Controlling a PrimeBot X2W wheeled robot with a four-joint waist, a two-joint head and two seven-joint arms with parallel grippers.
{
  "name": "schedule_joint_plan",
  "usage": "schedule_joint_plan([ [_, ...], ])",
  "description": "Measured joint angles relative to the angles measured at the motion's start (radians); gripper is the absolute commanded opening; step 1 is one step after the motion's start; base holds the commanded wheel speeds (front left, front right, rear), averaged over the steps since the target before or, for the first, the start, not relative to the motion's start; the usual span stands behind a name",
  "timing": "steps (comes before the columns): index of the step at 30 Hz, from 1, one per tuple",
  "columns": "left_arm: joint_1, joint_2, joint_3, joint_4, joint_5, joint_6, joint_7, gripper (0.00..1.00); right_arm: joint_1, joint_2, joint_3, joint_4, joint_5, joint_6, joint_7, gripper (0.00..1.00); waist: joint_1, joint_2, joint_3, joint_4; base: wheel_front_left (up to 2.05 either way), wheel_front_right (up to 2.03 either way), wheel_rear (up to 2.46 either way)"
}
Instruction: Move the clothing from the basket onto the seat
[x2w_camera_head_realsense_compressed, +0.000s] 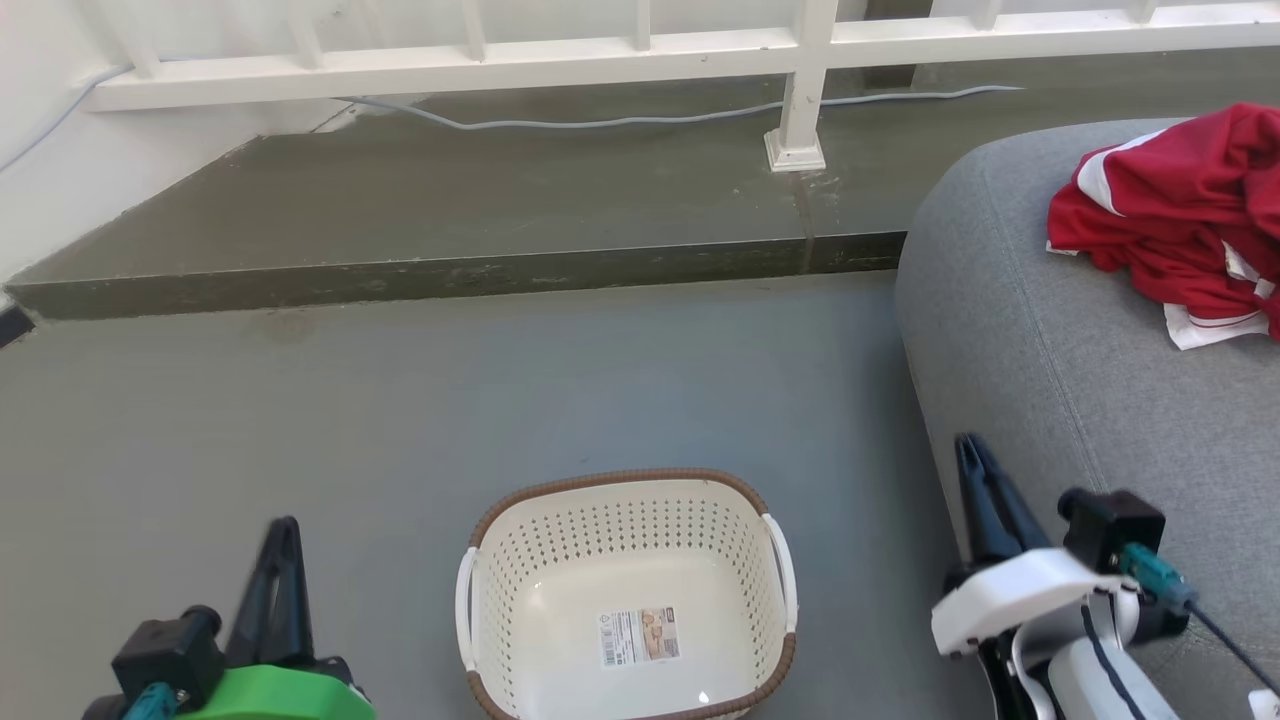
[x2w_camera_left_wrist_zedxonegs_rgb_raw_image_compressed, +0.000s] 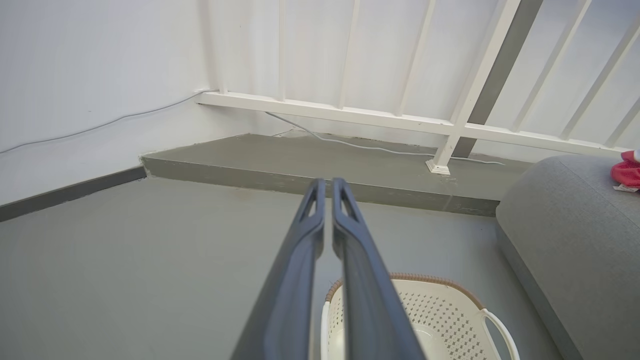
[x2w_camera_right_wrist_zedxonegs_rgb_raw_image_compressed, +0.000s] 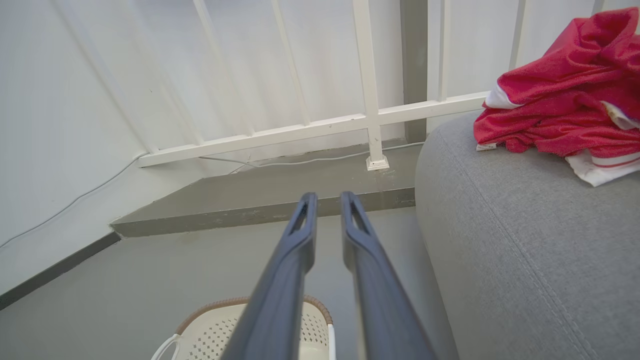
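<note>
The clothing is a crumpled red heap with white stripes and trim, lying on top of the grey seat at the far right. The cream basket with its brown rim stands on the floor low in the middle, holding nothing but a sticker on its base. My left gripper hovers left of the basket, shut with nothing between its fingers. Between basket and seat, my right gripper is also shut and holds nothing. The right wrist view shows the clothing on the seat and the basket below.
A raised concrete step runs across the back, carrying a white railing and a loose grey cable. A white wall closes the left side. Grey floor spreads around the basket.
</note>
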Motion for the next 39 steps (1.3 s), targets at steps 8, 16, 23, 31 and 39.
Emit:
schedule_joint_plan([
  [8, 0.007, -0.011, -0.004, 0.015, -0.045, -0.009, 0.006, 0.00, 0.021, 0.002, -0.007, 0.013, 0.048, 0.006, 0.006, 0.00, 0.0000, 0.0000, -0.002, -0.002, 0.00, 0.00, 0.00],
  [16, 0.007, -0.026, 0.007, 0.020, -0.162, -0.019, 0.028, 0.00, 0.021, 0.003, -0.031, 0.011, 0.172, 0.019, 0.029, 0.00, 0.0000, 0.0000, -0.003, -0.004, 0.00, 0.00, 0.00],
  [23, 0.007, -0.036, 0.029, 0.027, -0.236, -0.038, 0.053, 0.00, 0.020, 0.004, -0.051, 0.009, 0.278, 0.028, 0.059, 0.00, 0.0000, 0.0000, -0.005, -0.006, 0.00, 0.00, 0.00],
  [31, 0.005, -0.038, 0.043, 0.038, -0.338, -0.053, 0.076, 0.00, 0.020, 0.004, -0.077, 0.008, 0.378, 0.042, 0.089, 0.00, 0.0000, 0.0000, -0.007, -0.008, 0.00, 0.00, 0.00],
  [39, -0.003, -0.040, 0.066, 0.060, -0.422, -0.072, 0.106, 0.00, 0.019, 0.005, -0.104, 0.008, 0.480, 0.057, 0.116, 0.00, 0.0000, 0.0000, -0.009, -0.011, 0.00, 0.00, 0.00],
])
